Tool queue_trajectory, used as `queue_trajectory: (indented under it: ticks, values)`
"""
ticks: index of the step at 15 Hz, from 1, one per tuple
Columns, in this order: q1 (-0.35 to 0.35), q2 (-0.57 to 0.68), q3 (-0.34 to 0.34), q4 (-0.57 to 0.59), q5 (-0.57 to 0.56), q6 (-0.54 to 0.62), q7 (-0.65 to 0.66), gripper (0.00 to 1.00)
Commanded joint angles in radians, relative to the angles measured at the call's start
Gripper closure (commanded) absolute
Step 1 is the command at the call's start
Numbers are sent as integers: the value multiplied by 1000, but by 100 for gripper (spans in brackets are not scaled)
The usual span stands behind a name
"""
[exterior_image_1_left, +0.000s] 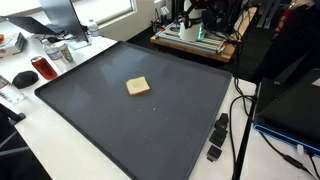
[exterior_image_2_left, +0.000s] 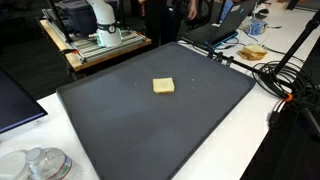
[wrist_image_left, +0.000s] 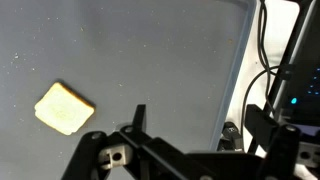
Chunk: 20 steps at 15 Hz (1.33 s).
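A tan square slab, like a sponge or a slice of bread (exterior_image_1_left: 138, 87) (exterior_image_2_left: 163, 86), lies flat near the middle of a dark grey mat (exterior_image_1_left: 150, 125) (exterior_image_2_left: 120, 130). In the wrist view the slab (wrist_image_left: 64, 108) is at the left. My gripper (wrist_image_left: 198, 125) hangs above the mat to the right of the slab, near the mat's edge. Its fingers (wrist_image_left: 139, 115) stand wide apart with nothing between them, and it touches nothing. The gripper cannot be made out in the exterior views.
A black device (exterior_image_1_left: 217, 138) (wrist_image_left: 224, 135) and black cables (wrist_image_left: 268, 60) lie on the white table beside the mat. A red can (exterior_image_1_left: 40, 68) and a black mouse (exterior_image_1_left: 22, 77) sit at one side. Clear containers (exterior_image_2_left: 40, 165) and a stack of bread slices stand off the mat.
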Motion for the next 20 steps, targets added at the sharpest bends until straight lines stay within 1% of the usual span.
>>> queue_trajectory:
  ticks: [1,11,16,20]
  values:
    - [12,1,-12,1,-3,-1,3,0]
    - [12,1,-12,1,-3,-1,3,0]
    - [83,20,-20,19,94,116,-244,0]
    - [156,23,-37,20,268,134,-466,0]
